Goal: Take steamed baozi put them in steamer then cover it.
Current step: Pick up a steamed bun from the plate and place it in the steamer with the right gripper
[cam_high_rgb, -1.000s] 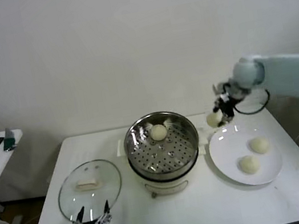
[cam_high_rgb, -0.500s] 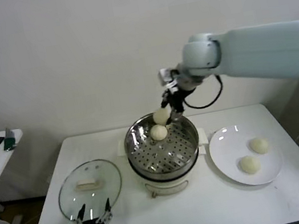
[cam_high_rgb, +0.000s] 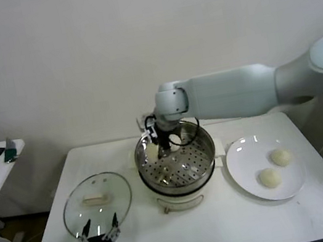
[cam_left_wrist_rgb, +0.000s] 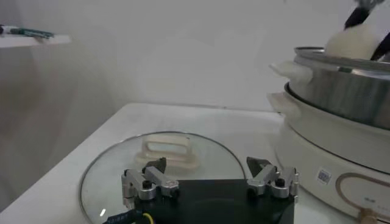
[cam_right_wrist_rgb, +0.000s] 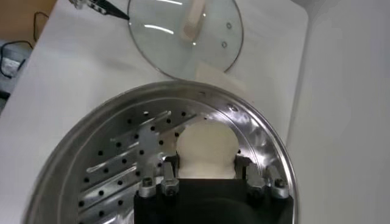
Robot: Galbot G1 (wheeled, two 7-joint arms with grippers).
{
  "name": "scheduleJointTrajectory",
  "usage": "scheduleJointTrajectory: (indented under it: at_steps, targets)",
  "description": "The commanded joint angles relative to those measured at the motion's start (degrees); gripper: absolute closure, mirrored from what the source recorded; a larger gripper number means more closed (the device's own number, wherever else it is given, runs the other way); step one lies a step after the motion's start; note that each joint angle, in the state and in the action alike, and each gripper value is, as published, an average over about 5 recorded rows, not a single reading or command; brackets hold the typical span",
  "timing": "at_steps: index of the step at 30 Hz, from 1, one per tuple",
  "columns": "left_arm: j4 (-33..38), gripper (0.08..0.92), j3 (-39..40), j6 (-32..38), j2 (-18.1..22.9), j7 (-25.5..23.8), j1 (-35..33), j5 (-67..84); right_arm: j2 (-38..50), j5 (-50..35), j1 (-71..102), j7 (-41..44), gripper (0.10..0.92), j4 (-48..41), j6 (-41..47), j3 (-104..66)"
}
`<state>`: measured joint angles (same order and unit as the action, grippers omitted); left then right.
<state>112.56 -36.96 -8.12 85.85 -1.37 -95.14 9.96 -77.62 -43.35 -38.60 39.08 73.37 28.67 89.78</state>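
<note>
A baozi point(cam_right_wrist_rgb: 206, 148) is gripped between the right gripper point(cam_right_wrist_rgb: 206, 176) fingers, held at the height of the steamer's rim, at its left-rear side. Another bun is partly hidden behind the arm; two lie on the plate point(cam_high_rgb: 247, 181). Left gripper point(cam_left_wrist_rgb: 210, 178), fingers spread wide & holding nothing, is parked over the cover point(cam_high_rgb: 96, 199) on the bench point(cam_high_rgb: 230, 228).
</note>
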Motion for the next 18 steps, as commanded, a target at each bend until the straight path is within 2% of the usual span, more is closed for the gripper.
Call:
scheduleJointTrajectory:
  at_steps: [1, 7, 14, 18]
  targets:
    - [-0.17, 0.177, 0.05, 0.0, -0.02, -0.03, 0.09, 0.01, -4.68, 3.88, 7.07, -1.2, 0.415, -5.88, 0.96, -0.66]
    - [-0.18, 0.177, 0.3, -0.27, -0.01, -0.07, 0.07, -0.01, -4.33, 4.8, 6.46, -0.93, 0.392, -5.48, 0.78, -0.29]
    - [0.44, 0.177, 0.5, -0.43, 0.07, -0.18, -0.2, -0.27, -0.99, 1.72, -0.39, 2.1, 0.239, -2.18, -2.23, 0.14]
    - [1.04, 0.177, 0.42, -0.67, -0.02, -0.21, -0.4, -0.35, 4.16, -2.11, -9.45, 7.37, 0.205, 1.22, -6.78, 5.07]
